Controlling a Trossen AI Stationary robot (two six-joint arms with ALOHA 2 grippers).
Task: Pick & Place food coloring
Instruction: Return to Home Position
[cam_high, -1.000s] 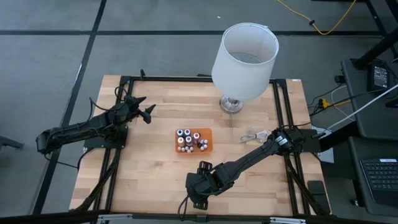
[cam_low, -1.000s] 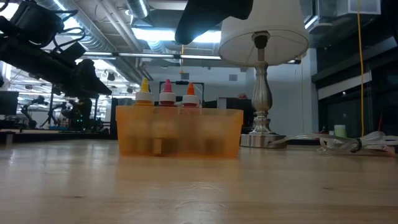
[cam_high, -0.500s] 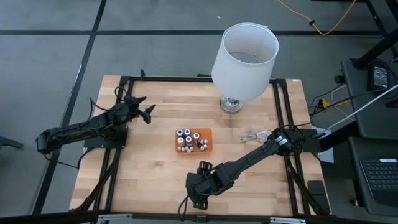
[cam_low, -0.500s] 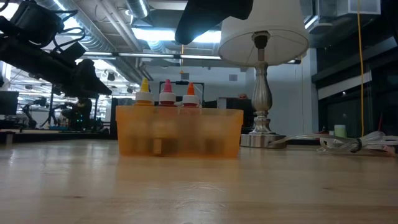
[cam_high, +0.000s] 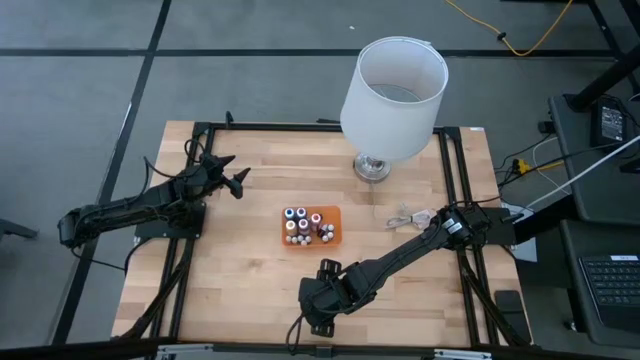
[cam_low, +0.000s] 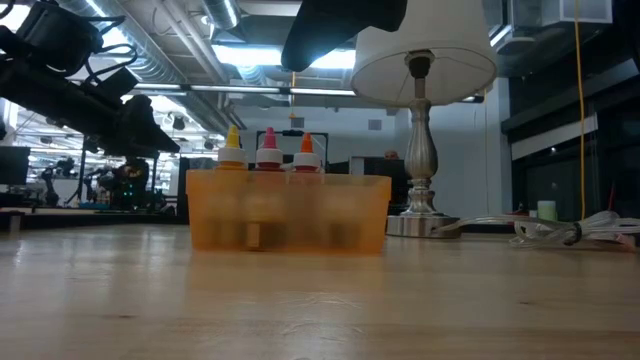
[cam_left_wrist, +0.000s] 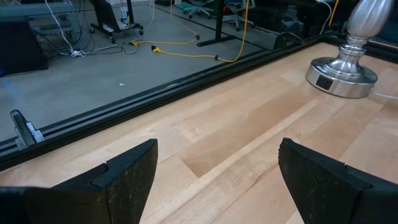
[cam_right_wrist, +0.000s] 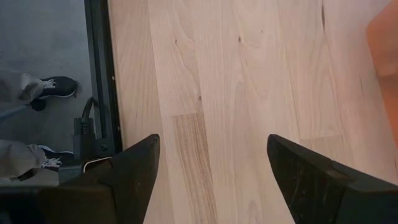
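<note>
The food coloring bottles (cam_high: 305, 225) stand upright, several together, in an orange tray (cam_high: 334, 238) at the table's middle. In the low view three caps (cam_low: 268, 148) rise above the tray's wall (cam_low: 288, 215). My left gripper (cam_high: 239, 181) hovers open over bare wood to the tray's far left, with nothing between its fingers (cam_left_wrist: 217, 174). My right gripper (cam_high: 312, 312) hangs open near the table's near edge, in front of the tray, over bare wood (cam_right_wrist: 211, 168); the tray's corner (cam_right_wrist: 388, 37) shows at that view's margin.
A lamp with a white shade (cam_high: 392, 85) stands at the far side on a metal base (cam_left_wrist: 341, 76). A coiled white cable (cam_high: 412, 217) lies right of the tray. A person's shoes (cam_right_wrist: 55, 87) show on the floor beyond the table's black frame (cam_right_wrist: 99, 74).
</note>
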